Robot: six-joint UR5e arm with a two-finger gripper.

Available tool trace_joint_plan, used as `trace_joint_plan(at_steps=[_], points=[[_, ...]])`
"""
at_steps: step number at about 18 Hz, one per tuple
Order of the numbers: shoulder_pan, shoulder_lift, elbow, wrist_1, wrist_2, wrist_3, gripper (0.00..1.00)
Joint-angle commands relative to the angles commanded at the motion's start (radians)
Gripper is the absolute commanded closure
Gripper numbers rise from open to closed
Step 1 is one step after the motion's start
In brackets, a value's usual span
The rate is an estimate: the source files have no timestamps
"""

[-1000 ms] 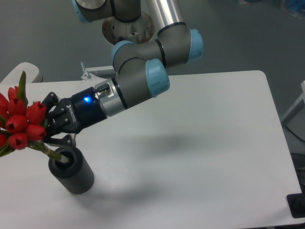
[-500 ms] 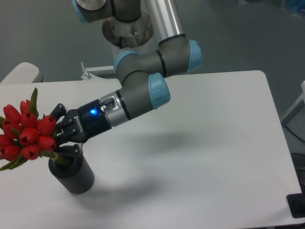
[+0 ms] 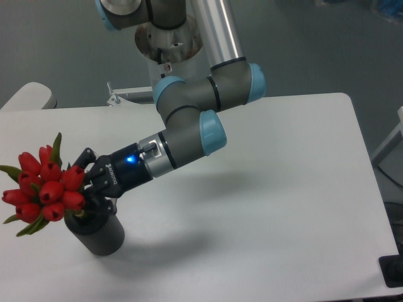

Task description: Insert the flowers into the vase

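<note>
A: Nearest the camera?
B: The vase (image 3: 94, 231), upright on the white table (image 3: 283, 207), front left.
A: The flowers (image 3: 45, 186)?
B: Red buds lean out left above the vase mouth; stems run down into it.
A: 1 gripper (image 3: 90, 187)?
B: Just above the vase rim, fingers closed on the stems beside the buds. The arm (image 3: 189, 135) slopes up behind, to the base beyond the table.

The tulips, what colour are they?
Red tulip buds with green leaves, seen in the fixed camera view.
</note>
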Motion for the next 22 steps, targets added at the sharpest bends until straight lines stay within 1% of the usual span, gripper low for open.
trace_joint_plan(at_steps=[2,4,6,7,9,11,12,14,18,20,22], points=[[0.011,0.0,-0.015,0.0,0.0,0.011,0.72],[0.015,-0.006,-0.026,0.0,0.0,0.028,0.66],[0.015,-0.014,-0.029,0.0,0.0,0.029,0.58],[0.015,-0.015,-0.034,0.0,0.0,0.029,0.53],[0.017,-0.02,-0.037,0.0,0.0,0.028,0.37],[0.025,-0.021,-0.041,0.0,0.0,0.029,0.14],[0.028,-0.021,-0.045,0.0,0.0,0.029,0.08],[0.032,-0.02,-0.046,0.0,0.0,0.029,0.0],[0.041,-0.014,-0.046,0.002,0.003,0.031,0.0],[0.043,-0.009,-0.048,0.002,0.012,0.054,0.0],[0.061,0.001,-0.057,0.002,0.026,0.075,0.0]])
